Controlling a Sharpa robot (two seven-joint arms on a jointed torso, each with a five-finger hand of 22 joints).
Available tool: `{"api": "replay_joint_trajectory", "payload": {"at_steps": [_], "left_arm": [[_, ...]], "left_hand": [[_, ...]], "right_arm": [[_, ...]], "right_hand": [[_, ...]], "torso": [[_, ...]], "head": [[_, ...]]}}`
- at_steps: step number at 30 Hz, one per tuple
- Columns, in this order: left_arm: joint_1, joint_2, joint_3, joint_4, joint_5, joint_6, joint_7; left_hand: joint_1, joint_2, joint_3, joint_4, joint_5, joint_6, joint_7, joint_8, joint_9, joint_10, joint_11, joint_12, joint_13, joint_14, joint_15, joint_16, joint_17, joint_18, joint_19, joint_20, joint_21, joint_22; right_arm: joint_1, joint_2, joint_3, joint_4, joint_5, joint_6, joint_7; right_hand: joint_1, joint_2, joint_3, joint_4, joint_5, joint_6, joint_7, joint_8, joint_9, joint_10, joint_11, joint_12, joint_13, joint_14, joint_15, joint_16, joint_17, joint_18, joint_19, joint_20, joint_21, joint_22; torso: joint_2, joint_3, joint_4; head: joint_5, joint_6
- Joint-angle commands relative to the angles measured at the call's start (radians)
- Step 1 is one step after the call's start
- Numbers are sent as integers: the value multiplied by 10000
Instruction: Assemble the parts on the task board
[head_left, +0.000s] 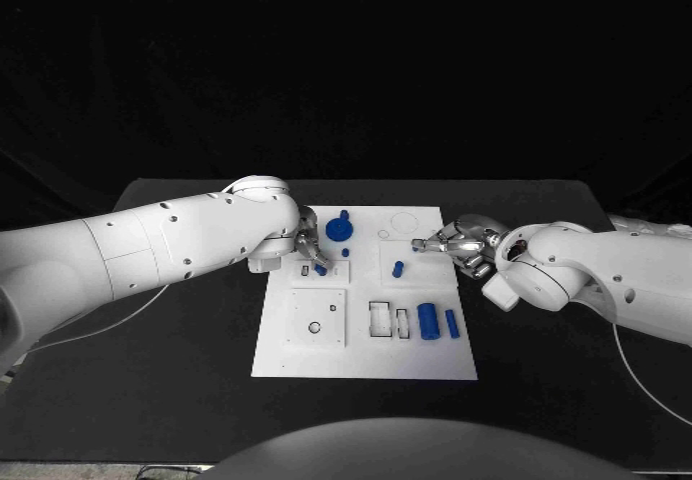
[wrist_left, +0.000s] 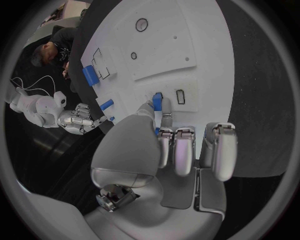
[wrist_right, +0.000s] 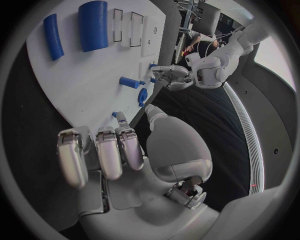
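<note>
Left hand (head_left: 306, 252) at the far-left part of the white task board (head_left: 366, 360), pinching a small blue part (wrist_left: 157, 100) over a raised block, while the right hand (head_left: 459, 243), at the board's far-right edge, holds nothing, its fingertips near a tiny blue part (wrist_right: 115, 115).
</note>
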Motion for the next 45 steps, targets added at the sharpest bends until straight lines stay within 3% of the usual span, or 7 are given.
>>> {"api": "replay_joint_trajectory", "payload": {"at_steps": [1,13,21,30,45], "left_arm": [[3,22,1,7,16,104,62],[3,16,0,10,8,150,40],[3,22,0,4,-24,150,20],[2,60,-1,-2,-31,201,38],[2,59,-1,2,-74,228,42]], "left_hand": [[39,83,82,-6,43,77,-56,56,10,1088,-42,-15,2613,1041,-72,26,2632,-75,1052,-40,24,2634],[-99,64,108,28,1,75,-28,29,30,1088,-22,-15,2613,1041,-67,26,2632,-75,1052,-26,24,2634],[-1245,45,-122,43,-389,106,43,-100,76,1088,46,-15,2613,1041,41,26,2632,-75,1052,-81,24,2634],[-1780,-85,-367,47,-449,125,66,-169,98,1088,72,-15,2613,1041,72,26,2632,-75,1052,-116,24,2634],[-1566,-201,-333,-13,-410,130,19,-211,137,1088,35,-15,2613,1041,76,26,2632,-75,1052,-131,24,2634]], "right_arm": [[-9,4,-1,4,-86,135,4],[-9,17,-1,10,-87,151,5],[-10,18,-1,9,-87,154,16],[-10,12,-1,7,-81,161,26],[-10,12,-1,0,-80,174,23]], "right_hand": [[17,67,-72,7,65,-64,90,65,14,1032,54,39,2635,1042,73,41,2635,-143,1066,55,45,2633],[31,73,-84,2,70,-75,101,85,22,1032,67,39,2635,1042,87,41,2635,-143,1066,72,45,2633],[31,73,-84,2,69,-75,101,85,22,1032,67,39,2635,1042,88,41,2635,-143,1066,72,45,2633],[-33,109,-132,70,2,-106,95,109,32,1032,69,39,2635,1042,98,41,2635,-143,1066,92,45,2633],[-34,115,-135,74,5,-110,97,112,34,1032,70,39,2635,1042,99,41,2635,-143,1066,94,45,2633]], "torso": [[6,-6,-3],[-1,3,2],[1,-2,-8],[4,0,-3],[1,-3,-4]], "head": [[10,-18],[37,-20],[41,-26],[25,-22],[23,-18]]}}
